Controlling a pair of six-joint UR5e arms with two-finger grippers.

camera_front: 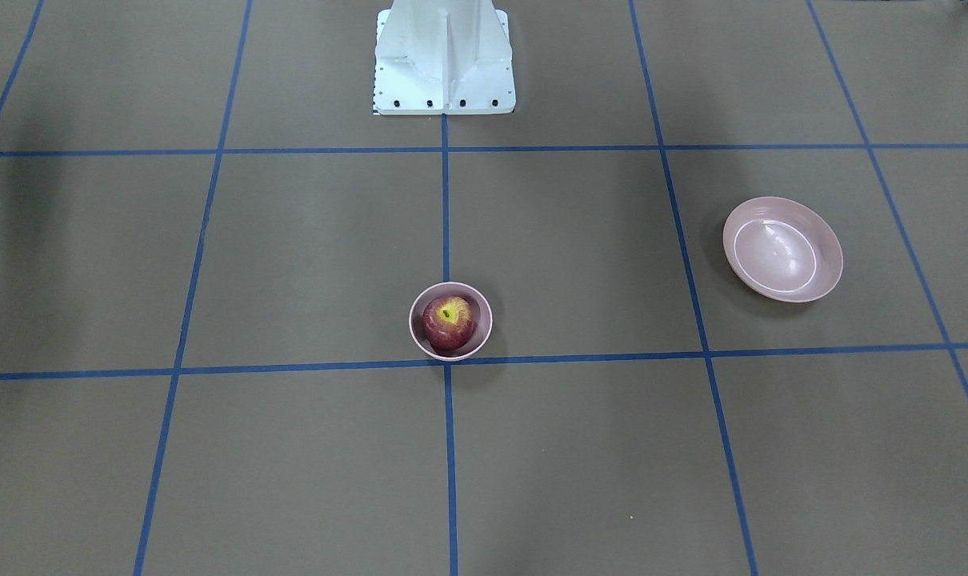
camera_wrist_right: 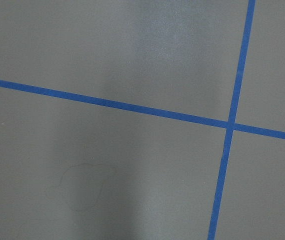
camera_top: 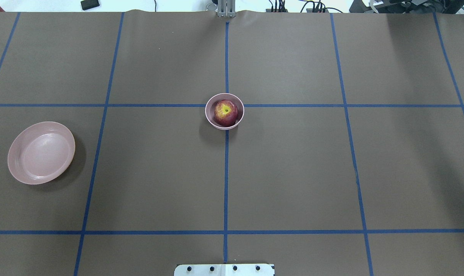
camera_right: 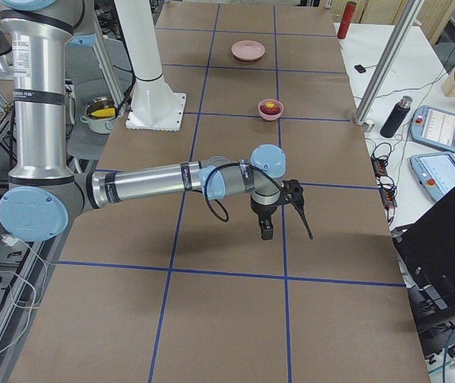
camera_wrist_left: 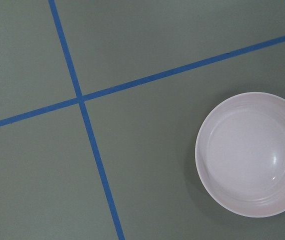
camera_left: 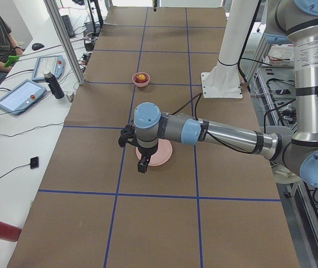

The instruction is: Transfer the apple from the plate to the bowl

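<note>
1. The apple (camera_front: 449,322) sits in the bowl (camera_front: 485,324) with its stem dimple up. The bowl wall hides its lower part.
2. The plate (camera_front: 782,250) lies well apart from the bowl, toward the robot's left. In the left side view the left arm (camera_left: 226,134) covers part of it, and the left wrist view cuts off its edge.
3. The left tool (camera_left: 141,165) shows clearly only in the left side view. It appears to hang above the surface (camera_top: 293,172) just beside the plate. I cannot tell if it is released or clenched.
4. The right tool (camera_right: 288,234) shows clearly only in the right side view, above the surface and well apart from the bowl. Its state I cannot tell either.
5. Count: one apple, one bowl, one plate, two tools.
</note>
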